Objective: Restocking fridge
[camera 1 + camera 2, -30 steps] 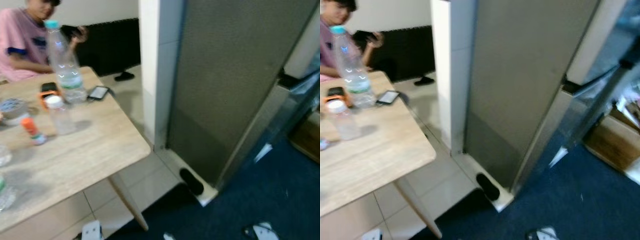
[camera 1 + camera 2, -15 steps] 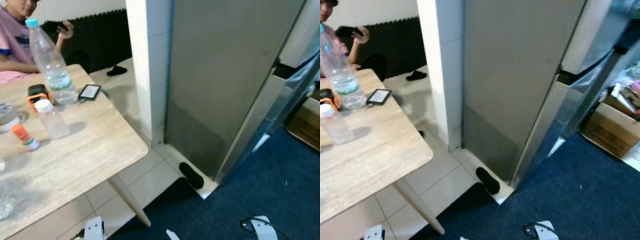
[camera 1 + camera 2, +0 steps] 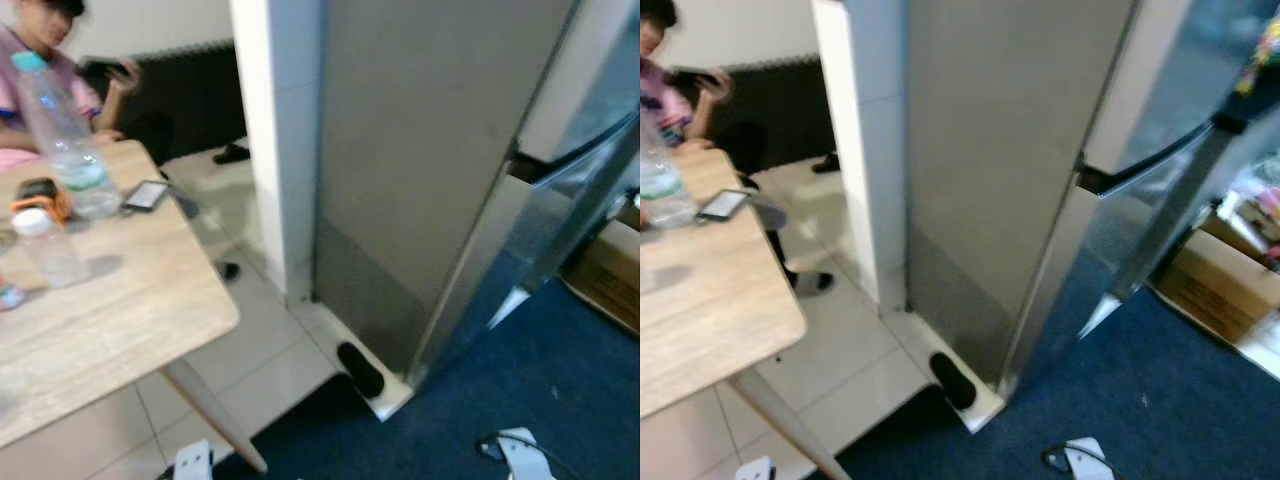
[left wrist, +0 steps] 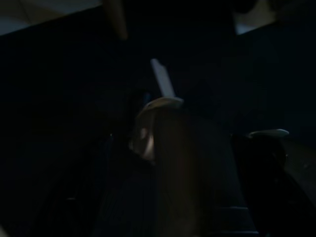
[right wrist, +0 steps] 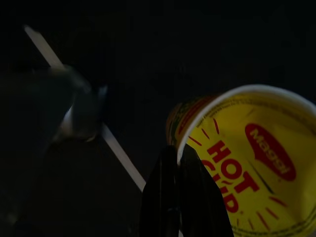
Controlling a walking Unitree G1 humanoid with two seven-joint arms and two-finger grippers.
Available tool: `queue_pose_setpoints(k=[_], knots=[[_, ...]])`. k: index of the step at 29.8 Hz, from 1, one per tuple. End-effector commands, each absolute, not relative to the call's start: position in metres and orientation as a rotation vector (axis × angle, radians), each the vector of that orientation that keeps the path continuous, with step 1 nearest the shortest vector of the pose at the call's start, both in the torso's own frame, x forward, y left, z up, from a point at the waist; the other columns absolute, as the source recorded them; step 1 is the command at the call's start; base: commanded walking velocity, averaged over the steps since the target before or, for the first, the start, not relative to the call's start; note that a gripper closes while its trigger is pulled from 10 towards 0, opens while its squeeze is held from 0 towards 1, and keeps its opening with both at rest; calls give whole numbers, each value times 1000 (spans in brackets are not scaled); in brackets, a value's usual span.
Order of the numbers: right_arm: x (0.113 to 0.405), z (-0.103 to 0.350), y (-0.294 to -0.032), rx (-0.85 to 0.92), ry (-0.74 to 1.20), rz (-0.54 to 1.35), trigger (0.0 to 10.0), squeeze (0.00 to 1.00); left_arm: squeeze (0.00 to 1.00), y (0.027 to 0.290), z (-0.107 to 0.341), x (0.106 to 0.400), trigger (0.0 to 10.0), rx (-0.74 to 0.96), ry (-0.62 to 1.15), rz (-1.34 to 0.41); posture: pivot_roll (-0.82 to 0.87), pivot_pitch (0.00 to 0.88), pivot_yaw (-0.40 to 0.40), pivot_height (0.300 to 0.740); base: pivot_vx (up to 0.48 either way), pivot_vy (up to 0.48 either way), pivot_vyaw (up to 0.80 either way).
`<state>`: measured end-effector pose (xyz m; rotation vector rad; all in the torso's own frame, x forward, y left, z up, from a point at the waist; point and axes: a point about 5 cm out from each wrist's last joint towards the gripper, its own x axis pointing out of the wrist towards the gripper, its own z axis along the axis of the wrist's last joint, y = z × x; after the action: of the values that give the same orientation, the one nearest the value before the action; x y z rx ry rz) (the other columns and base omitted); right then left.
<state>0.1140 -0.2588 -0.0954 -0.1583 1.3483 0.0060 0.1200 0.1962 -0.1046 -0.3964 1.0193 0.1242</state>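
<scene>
1. Yellow noodle cup, lid printed in red, sits against a black finger of the right gripper; we judge the gripper clamped on the cup's rim, held low in shadow.
2. We see the left wrist view as very dark; we cannot tell whether the left gripper's fingers are apart or together.
3. We note the grey fridge ahead, its side panel facing us and its doors shut on the right.
4. We record a white pillar just beside the fridge, and a dark slipper on the tiles at the fridge's foot.
5. We find a wooden table on the left carrying a large water bottle, a small bottle and a phone.
6. We observe a seated person behind the table, and a cardboard box on blue carpet to the right.
</scene>
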Motion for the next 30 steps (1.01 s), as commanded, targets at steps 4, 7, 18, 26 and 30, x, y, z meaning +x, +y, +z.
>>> queue_pose_setpoints(k=[4,7,18,26,30], knots=[[120,-93,-262,-171,1328,2,10000,0,0,196,-106,117,10000,-400,1032,126,-23,0,-7,740,0,-463,0],[119,-93,-262,-174,1328,2,10000,0,0,197,-106,117,10000,-398,1035,124,-25,0,-4,740,0,-461,0],[119,-92,-265,-172,1317,23,10000,0,0,197,-106,114,10000,-388,1045,114,-26,0,-7,740,0,-461,131],[122,-91,-266,-174,1304,6,10000,0,0,197,-106,114,10000,-381,1049,108,-27,0,-5,740,0,-461,591],[122,-91,-267,-185,1303,-10,10000,0,0,197,-106,114,10000,-381,1047,109,-27,0,-5,740,0,-461,0]])
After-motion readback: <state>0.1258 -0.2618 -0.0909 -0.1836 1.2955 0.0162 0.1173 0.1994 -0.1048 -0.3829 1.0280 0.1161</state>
